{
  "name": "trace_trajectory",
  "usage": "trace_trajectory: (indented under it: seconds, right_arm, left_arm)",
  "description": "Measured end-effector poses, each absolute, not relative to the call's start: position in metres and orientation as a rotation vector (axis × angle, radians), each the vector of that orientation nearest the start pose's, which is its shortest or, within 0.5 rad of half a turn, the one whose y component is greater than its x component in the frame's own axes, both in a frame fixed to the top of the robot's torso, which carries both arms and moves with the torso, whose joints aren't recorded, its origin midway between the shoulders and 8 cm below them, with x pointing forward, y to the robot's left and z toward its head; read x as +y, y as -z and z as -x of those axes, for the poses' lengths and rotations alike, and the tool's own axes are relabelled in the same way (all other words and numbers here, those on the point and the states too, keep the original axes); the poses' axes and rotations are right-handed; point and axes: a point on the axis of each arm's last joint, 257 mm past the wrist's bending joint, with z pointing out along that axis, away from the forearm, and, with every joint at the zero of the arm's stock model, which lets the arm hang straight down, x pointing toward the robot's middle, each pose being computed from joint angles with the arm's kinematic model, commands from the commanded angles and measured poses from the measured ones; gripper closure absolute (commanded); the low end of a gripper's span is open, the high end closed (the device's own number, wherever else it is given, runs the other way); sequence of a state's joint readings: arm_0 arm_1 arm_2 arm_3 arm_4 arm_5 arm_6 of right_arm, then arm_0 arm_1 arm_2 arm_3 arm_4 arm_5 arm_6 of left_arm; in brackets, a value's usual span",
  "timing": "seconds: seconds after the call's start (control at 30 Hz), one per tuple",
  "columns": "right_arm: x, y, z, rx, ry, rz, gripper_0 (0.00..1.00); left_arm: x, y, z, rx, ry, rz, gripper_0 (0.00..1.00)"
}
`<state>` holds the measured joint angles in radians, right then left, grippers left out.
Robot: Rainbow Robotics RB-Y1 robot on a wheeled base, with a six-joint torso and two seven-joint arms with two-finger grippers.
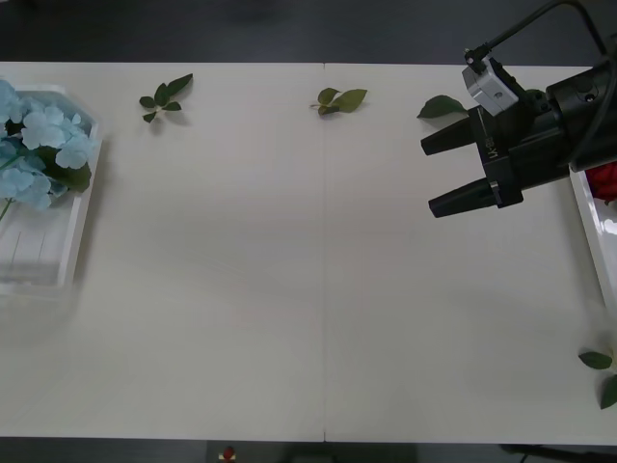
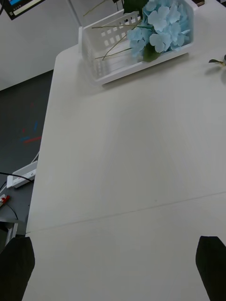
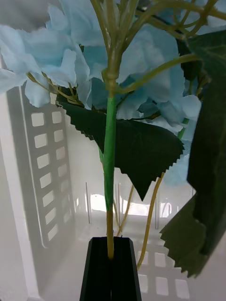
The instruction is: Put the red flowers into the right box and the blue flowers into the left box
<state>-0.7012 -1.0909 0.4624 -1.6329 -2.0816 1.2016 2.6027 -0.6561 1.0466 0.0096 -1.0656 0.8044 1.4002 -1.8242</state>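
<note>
The blue flowers [image 1: 39, 145] lie in the left box [image 1: 39, 260] at the table's far left, and show too in the right wrist view as blue flowers [image 2: 162, 26] in the left box [image 2: 101, 61]. Above that box my left gripper [image 3: 111, 263] is shut on the green stem [image 3: 109, 155] of a blue flower [image 3: 70, 61], with dark leaves beside it. My right gripper [image 1: 429, 178] hovers open and empty over the right part of the table, its fingers [image 2: 16, 268] wide apart. A red flower [image 1: 604, 180] peeks from the right box [image 1: 593, 227] at the right edge.
Loose green leaf sprigs lie along the far edge: one [image 1: 164, 96] at the left, one [image 1: 339, 99] in the middle, one [image 1: 441, 106] by my right gripper. More leaves [image 1: 598, 362] rest at the near right. The table's seam [image 1: 324, 251] runs down the middle.
</note>
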Motion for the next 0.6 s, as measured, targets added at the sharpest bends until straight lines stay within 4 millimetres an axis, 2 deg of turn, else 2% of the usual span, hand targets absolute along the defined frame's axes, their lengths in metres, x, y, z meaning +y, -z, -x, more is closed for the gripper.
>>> trace_trajectory:
  seconds: [0.17,0.33,0.43,0.47,0.5,0.53,0.57,0.6]
  right_arm:
    - [-0.123,0.085,-0.419,1.665,-0.795,1.528,0.06]
    - [-0.123,0.085,-0.419,1.665,-0.795,1.528,0.06]
    - [-0.123,0.085,-0.419,1.665,-0.795,1.528,0.06]
    - [-0.123,0.085,-0.419,1.665,-0.795,1.528,0.06]
    - [-0.123,0.085,-0.419,1.665,-0.795,1.528,0.05]
    - [-0.123,0.085,-0.419,1.665,-0.795,1.528,0.0]
    - [-0.123,0.085,-0.419,1.665,-0.795,1.528,0.0]
    - [-0.123,0.085,-0.419,1.665,-0.795,1.528,0.0]
  left_arm:
    - [0.578,0.179,-0.501,2.688,-0.327,-0.015,1.0]
    - [0.586,0.198,-0.501,2.699,-0.369,0.0,1.0]
    - [0.583,0.21,-0.506,2.694,-0.38,-0.005,1.0]
    - [0.582,0.214,-0.508,2.69,-0.388,-0.009,0.93]
    - [0.582,0.218,-0.509,2.687,-0.401,-0.017,0.69]
    - [0.582,0.221,-0.511,2.686,-0.414,-0.027,0.5]
    - [0.581,0.224,-0.512,2.686,-0.425,-0.038,0.25]
    - [0.58,0.226,-0.512,2.686,-0.437,-0.049,0.13]
